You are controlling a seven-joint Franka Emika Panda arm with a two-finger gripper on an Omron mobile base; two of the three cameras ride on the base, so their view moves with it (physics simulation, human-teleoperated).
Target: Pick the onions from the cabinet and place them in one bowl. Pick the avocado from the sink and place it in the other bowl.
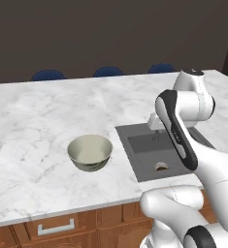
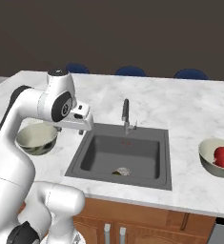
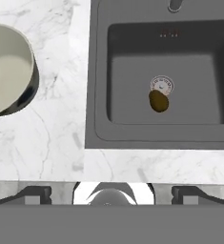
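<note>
My gripper [image 2: 80,130] hangs open over the counter at the left rim of the dark grey sink [image 2: 92,147], with nothing between its fingertips [image 3: 37,193]. The avocado [image 3: 158,101], a small dark olive lump, lies on the sink floor beside the round drain, and it also shows from the base [image 1: 161,167]. One bowl [image 1: 90,152] stands empty on the marble left of the sink [image 3: 99,71]. The other bowl [image 2: 206,159], right of the sink, holds two red onions [image 2: 221,153]. The cabinet is in view under the counter.
A slim dark faucet [image 2: 126,114] rises at the sink's far rim. Blue chair backs [image 1: 107,71] line the far side of the marble island [image 1: 33,116]. Wooden drawer fronts with metal handles [image 1: 56,226] run below the near edge.
</note>
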